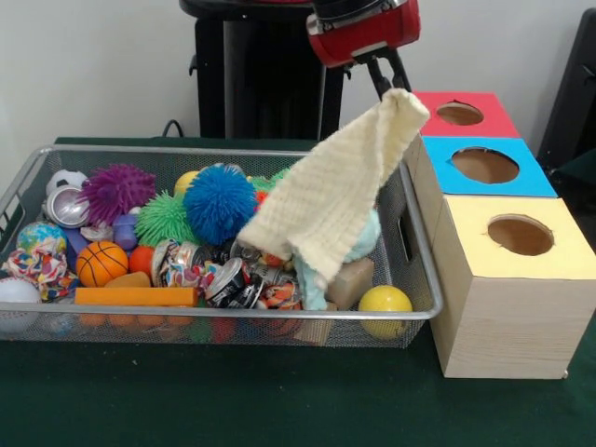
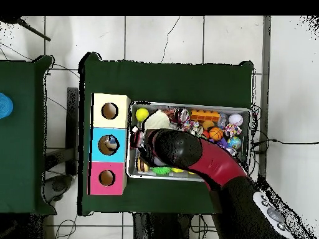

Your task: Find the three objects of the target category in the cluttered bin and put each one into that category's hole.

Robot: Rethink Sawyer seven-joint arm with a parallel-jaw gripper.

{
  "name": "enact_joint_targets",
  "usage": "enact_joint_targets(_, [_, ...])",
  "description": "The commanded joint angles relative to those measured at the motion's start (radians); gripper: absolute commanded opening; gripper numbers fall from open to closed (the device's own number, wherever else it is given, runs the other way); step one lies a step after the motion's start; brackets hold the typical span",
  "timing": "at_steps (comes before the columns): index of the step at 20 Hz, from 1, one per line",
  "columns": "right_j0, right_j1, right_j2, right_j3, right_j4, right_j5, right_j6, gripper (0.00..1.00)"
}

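The red and black arm's gripper hangs at one o'clock in the front view, its dark fingers pinched shut on the top corner of a pale yellow knitted cloth, which drapes down to about seven o'clock into the right end of the long silver wire-mesh bin. Beneath the cloth's lower edge lie a pale blue soft thing and a tan block, with a yellow ball against the bin's front rim at five o'clock from them. A fuzzy blue ball, a green spiky ball and a purple spiky ball sit mid-bin, a small basketball toward eight o'clock, and crumpled printed cans near the front. Clear plastic bottles may lie in the clutter, but I cannot pick any out. The blue-topped round hole sits at four o'clock of the gripper, between the red-topped hole and the yellow-topped hole on the pale wooden box just beside the bin.
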Motion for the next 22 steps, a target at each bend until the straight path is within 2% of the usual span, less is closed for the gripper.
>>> enact_joint_targets(1, [0.013,-0.034,-0.012,0.061,0.070,0.123,0.181,0.00])
enact_joint_targets(7, [0.016,-0.028,-0.011,0.060,0.074,0.111,0.160,0.00])
enact_joint_targets(9, [0.023,-0.028,-0.027,0.046,0.050,0.127,0.149,0.00])
enact_joint_targets(10, [0.031,-0.031,-0.043,0.040,0.022,0.133,0.140,1.00])
enact_joint_targets(13, [0.039,-0.030,-0.056,0.022,-0.018,0.130,0.118,1.00])
enact_joint_targets(15, [0.035,-0.012,-0.055,-0.007,-0.064,0.087,0.063,1.00])
enact_joint_targets(17, [0.054,0.003,-0.090,-0.054,-0.104,0.124,0.068,1.00])
enact_joint_targets(20, [0.060,-0.004,-0.097,-0.071,-0.157,0.132,0.033,1.00])
enact_joint_targets(22, [0.075,-0.004,-0.124,-0.117,-0.234,0.168,0.001,1.00])
